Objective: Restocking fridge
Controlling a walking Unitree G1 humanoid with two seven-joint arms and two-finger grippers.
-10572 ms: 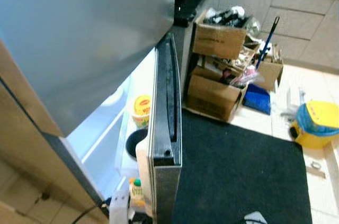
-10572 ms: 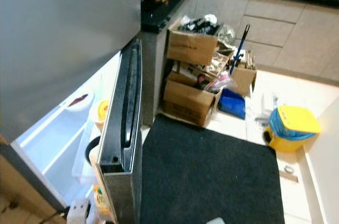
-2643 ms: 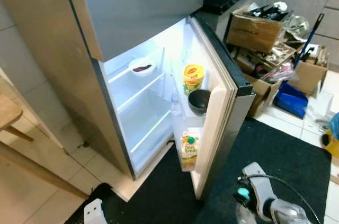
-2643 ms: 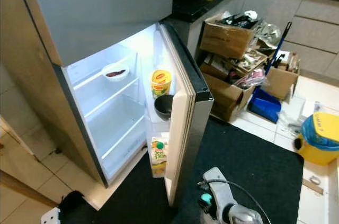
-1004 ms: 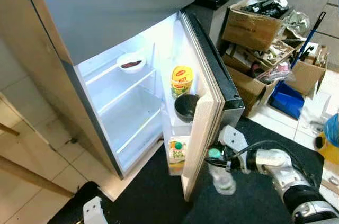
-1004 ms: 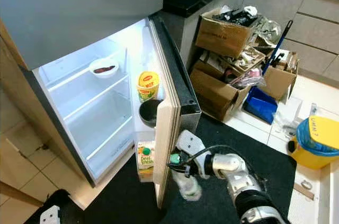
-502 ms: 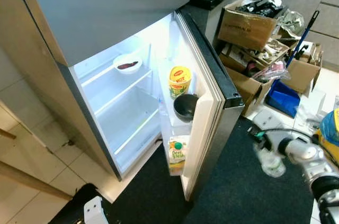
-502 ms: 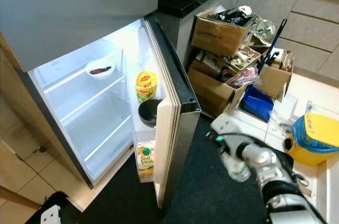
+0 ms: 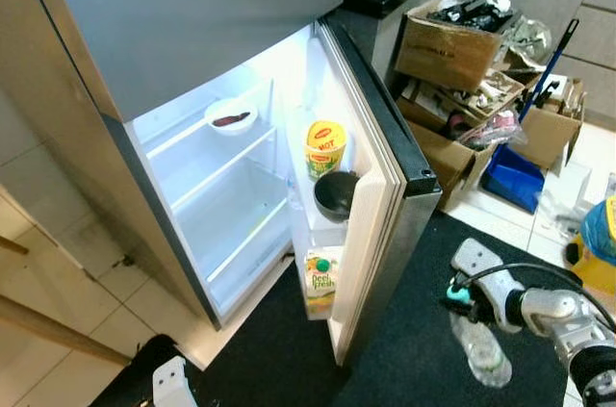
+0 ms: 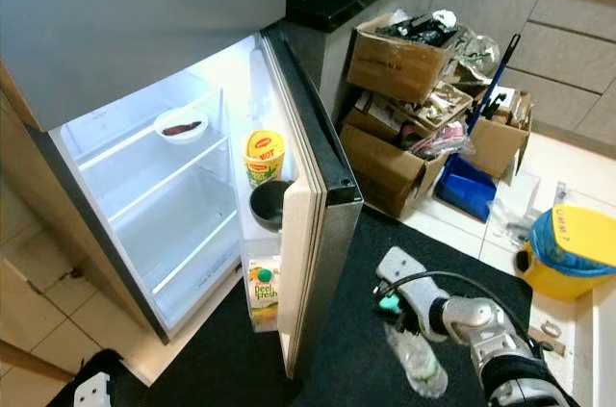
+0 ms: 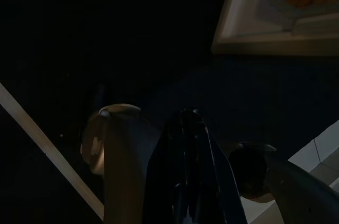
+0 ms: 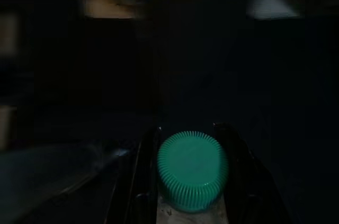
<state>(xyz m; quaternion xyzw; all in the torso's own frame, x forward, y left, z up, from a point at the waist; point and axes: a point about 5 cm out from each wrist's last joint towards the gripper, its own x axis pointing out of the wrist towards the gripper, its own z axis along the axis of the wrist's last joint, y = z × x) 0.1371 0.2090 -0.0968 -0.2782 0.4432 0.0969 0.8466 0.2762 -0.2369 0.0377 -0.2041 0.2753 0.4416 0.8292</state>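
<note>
You are standing on a black mat in a cluttered kitchen, with tiled floor to either side. Nearest you, the right gripper is pinching a clear plastic bottle just below its green cap, the two fingers closed on the neck from both sides. The bottle is hanging down from the jaws, tilted and swinging free over the mat. The left gripper is hanging idle in the dark, its fingers lying pressed together.

Beyond the jaws, the open fridge door is standing edge-on between the bottle and the fridge interior. You are reaching from the door's outer side, so its edge is blocking the straight path. Carrying the bottle forward from here is risking a knock against that edge, and a grip this high on the neck is letting the body pivot and perhaps slip out.

Further in, the door shelves are already holding a juice carton, a black bowl and a yellow tub, so crowding is likely there. The inner shelves, with a white dish on the upper one, are offering more room.
</note>
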